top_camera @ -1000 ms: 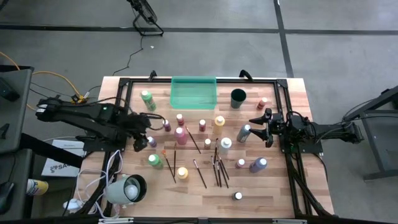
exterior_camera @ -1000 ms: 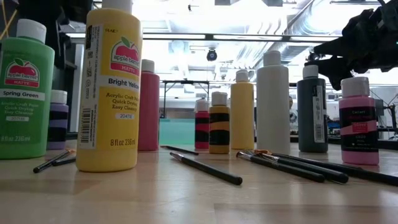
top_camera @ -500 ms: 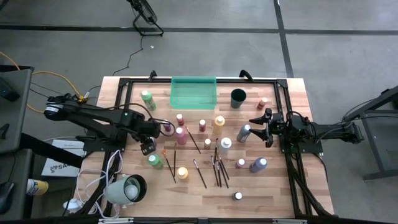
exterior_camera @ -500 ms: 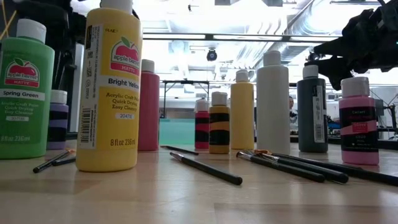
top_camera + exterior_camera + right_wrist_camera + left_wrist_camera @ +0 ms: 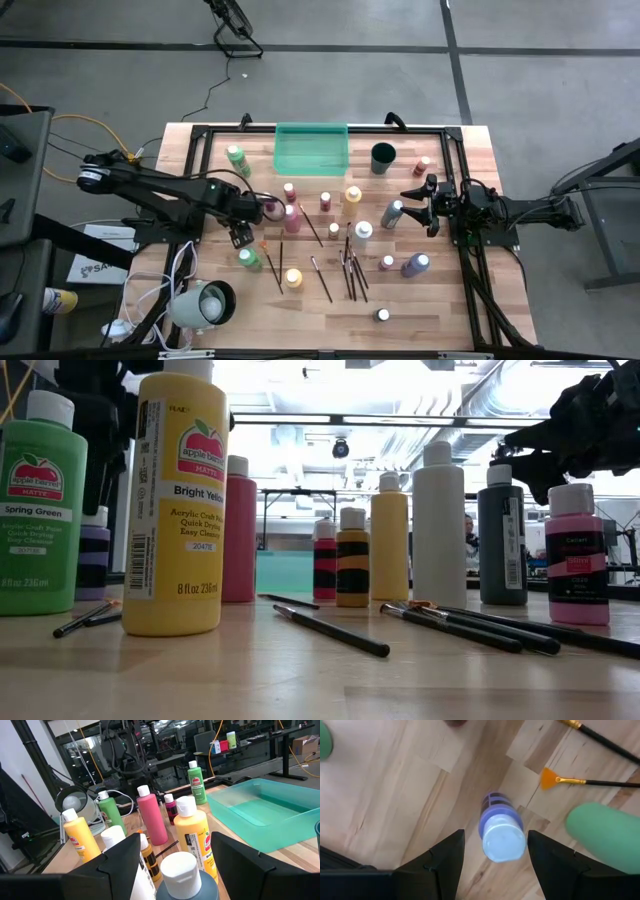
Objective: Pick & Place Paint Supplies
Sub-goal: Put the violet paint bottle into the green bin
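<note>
Many paint bottles stand on the wooden table (image 5: 450, 300), with several dark-handled brushes (image 5: 350, 270) lying flat among them. My left gripper (image 5: 240, 233) hangs open over a small purple bottle with a white cap (image 5: 503, 836). Its fingers (image 5: 445, 855) point down and stand on either side of the cap without touching it. In the low view the purple bottle (image 5: 93, 555) stands behind the green one (image 5: 38, 510). My right gripper (image 5: 408, 195) waits open near the table's right side, level, just behind the grey bottle (image 5: 393, 212), whose white cap (image 5: 179, 870) shows between its fingers.
A translucent green tray (image 5: 311, 148) and a dark round cup (image 5: 383, 157) sit at the far edge. Close to the left gripper are a green bottle (image 5: 248, 258), a pink bottle (image 5: 291, 217) and an orange fan brush (image 5: 560, 780). A white lamp head (image 5: 205, 305) lies near-left.
My left gripper has come down over the purple bottle, staying open. The bottles and brushes have kept their places.
</note>
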Controlling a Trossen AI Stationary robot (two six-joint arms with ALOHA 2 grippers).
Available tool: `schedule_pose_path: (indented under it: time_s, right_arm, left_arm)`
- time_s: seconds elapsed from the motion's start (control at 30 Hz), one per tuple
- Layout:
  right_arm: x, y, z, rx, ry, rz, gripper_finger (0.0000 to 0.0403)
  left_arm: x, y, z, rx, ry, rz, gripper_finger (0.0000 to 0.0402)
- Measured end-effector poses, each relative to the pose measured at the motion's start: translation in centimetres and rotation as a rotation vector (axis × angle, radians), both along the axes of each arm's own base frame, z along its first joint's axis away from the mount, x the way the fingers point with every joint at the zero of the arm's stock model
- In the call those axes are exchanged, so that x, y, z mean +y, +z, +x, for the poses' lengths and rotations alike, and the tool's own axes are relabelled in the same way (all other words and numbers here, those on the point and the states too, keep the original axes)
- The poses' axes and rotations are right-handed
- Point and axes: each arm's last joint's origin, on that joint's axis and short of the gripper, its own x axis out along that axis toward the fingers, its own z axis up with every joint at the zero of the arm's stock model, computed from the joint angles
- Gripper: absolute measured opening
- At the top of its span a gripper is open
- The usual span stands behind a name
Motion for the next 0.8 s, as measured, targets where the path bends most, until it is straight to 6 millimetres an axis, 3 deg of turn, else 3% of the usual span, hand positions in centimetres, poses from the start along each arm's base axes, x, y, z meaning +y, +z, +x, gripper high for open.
schedule_pose_path:
  time_s: [0.17,0.47,0.6,0.7,0.8]
  right_arm:
    - [0.0,0.0,0.0,0.0,0.0,0.0,0.0237]
    - [0.0,0.0,0.0,0.0,0.0,0.0,0.0237]
    - [0.0,0.0,0.0,0.0,0.0,0.0,0.0237]
    - [0.0,0.0,0.0,0.0,0.0,0.0,0.0237]
    - [0.0,0.0,0.0,0.0,0.0,0.0,0.0237]
  left_arm:
    - [0.0,-0.2,0.3,0.001,-0.024,0.003,0.0202]
    - [-0.1,-0.4,0.4,0.031,-0.044,-0.006,0.0116]
    - [-0.1,-0.4,0.4,0.033,-0.057,-0.014,0.0114]
    - [-0.2,0.2,0.6,0.029,-0.084,-0.023,0.0114]
    - [0.0,2.1,1.1,-0.014,-0.102,-0.005,0.0114]
